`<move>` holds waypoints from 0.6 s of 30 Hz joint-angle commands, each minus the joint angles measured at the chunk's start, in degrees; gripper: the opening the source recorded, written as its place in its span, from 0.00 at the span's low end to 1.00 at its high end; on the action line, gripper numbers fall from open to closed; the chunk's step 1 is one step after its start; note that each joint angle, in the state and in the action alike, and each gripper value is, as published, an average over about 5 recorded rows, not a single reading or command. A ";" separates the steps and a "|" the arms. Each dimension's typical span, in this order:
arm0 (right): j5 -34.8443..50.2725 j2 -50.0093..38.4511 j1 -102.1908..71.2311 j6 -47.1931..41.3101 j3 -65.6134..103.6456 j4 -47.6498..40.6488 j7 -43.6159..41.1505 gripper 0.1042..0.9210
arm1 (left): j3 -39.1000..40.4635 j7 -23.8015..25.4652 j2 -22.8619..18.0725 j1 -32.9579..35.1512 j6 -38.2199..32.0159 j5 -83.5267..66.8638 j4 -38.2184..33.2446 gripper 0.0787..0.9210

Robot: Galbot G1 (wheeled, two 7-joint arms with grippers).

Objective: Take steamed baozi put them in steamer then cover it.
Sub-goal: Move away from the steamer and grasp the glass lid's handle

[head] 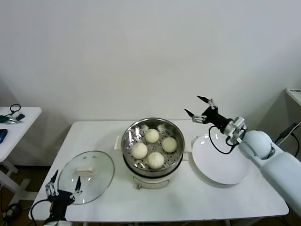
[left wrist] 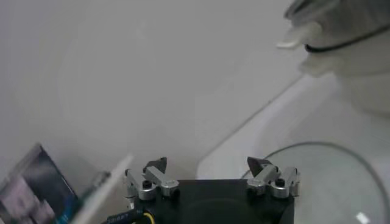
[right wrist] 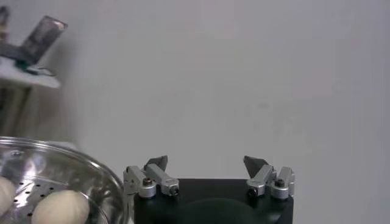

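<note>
Several cream-white baozi (head: 152, 135) lie in the shiny steel steamer (head: 129, 137) on its white pot base at the table's middle; two baozi (right wrist: 60, 207) also show in the right wrist view. The clear glass cover (head: 86, 175) with its white handle lies flat on the table to the steamer's left; its rim (left wrist: 329, 146) shows in the left wrist view. My left gripper (head: 63, 184) is open and empty at the table's front left edge, just before the cover. My right gripper (head: 198, 106) is open and empty, raised to the right of the steamer, above the table's back.
A flat white plate (head: 221, 159) lies right of the steamer under my right arm. A small side table (head: 19, 123) with dark items stands at the far left. A white wall is behind the table.
</note>
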 commanded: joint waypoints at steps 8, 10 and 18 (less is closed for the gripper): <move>-6.88 12.27 -32.05 -3.31 29.53 4.21 2.33 0.88 | 2.89 0.48 1.78 -5.01 1.55 53.47 2.34 0.88; -7.88 12.89 -32.58 -3.80 29.78 3.96 2.28 0.88 | 3.82 0.23 1.71 -5.95 1.75 54.35 3.73 0.88; -10.52 14.52 -33.43 -4.34 29.83 3.10 2.09 0.88 | 4.93 -1.35 1.75 -8.72 1.48 54.04 9.95 0.88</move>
